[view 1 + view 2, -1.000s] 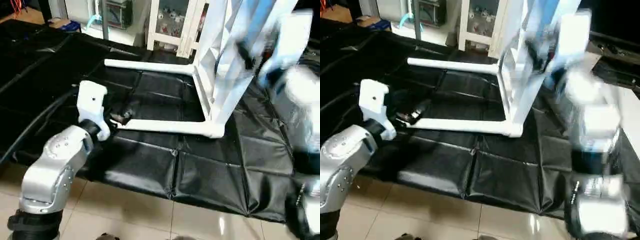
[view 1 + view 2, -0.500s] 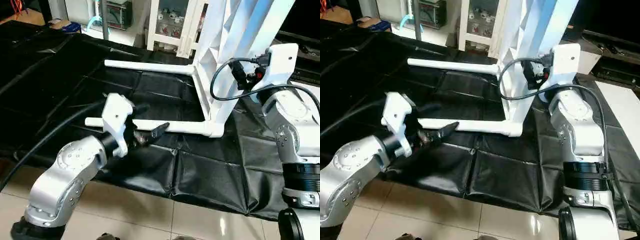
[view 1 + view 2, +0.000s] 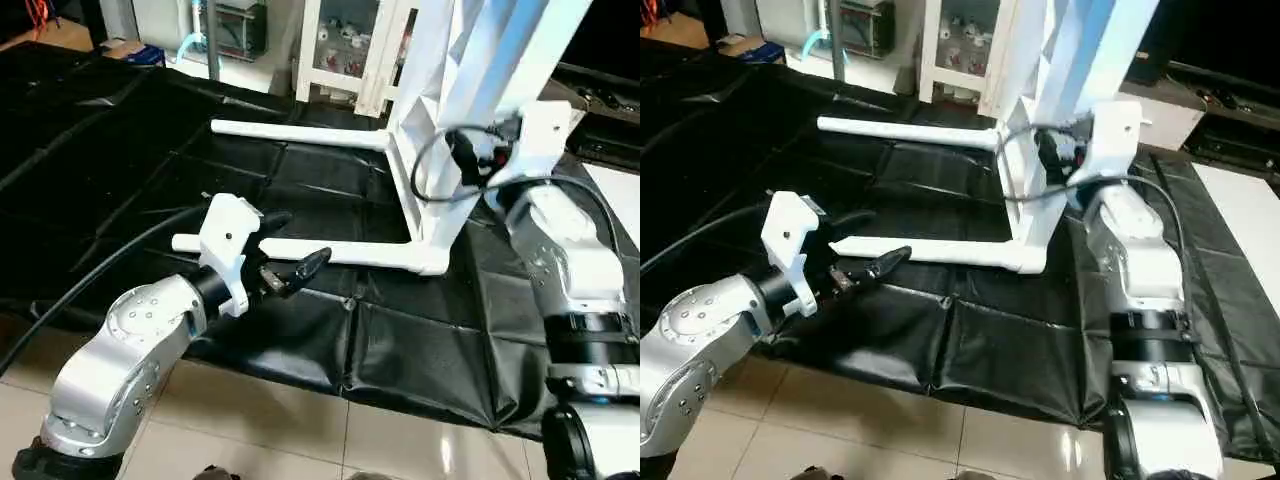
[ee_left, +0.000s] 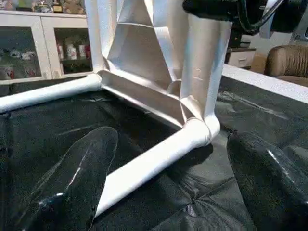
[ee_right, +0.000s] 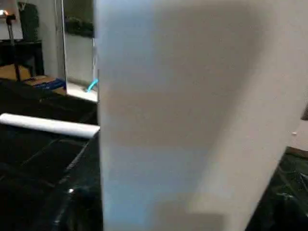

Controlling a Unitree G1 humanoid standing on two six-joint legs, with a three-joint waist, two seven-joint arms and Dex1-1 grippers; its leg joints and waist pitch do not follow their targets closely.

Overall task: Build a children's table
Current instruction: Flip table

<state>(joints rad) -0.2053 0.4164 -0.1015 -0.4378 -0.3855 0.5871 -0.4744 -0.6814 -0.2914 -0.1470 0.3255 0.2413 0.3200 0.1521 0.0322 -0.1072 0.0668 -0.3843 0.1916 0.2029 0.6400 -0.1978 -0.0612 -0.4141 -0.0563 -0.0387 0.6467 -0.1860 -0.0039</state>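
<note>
Lower left of frame: L gripper (image 3: 290,260) fingers spread, just short of near leg (image 3: 330,252), lying left-right, w/ tabletop (image 3: 470,90) on edge; R gripper fingers: can't tell.

head stereo: high, facing forward-down | left wrist: low over black mat (image 4: 57,139), facing near leg (image 4: 159,156) | right wrist: pressed against tabletop (image 5: 192,110) | shared: leg

Tabletop (image 3: 470,60) stands on edge on the mat (image 3: 300,330), toward the mat's far right. Two legs (image 3: 330,252) are plugged into its lower corners and run leftward along the mat, one near (image 3: 940,251), one far (image 3: 905,131). Left gripper (image 3: 290,250) sits at the near leg's free end, fingers apart. Right gripper (image 3: 1060,150) is against the tabletop's right face. Cabinet (image 3: 345,40) stands behind the mat's far edge.
</note>
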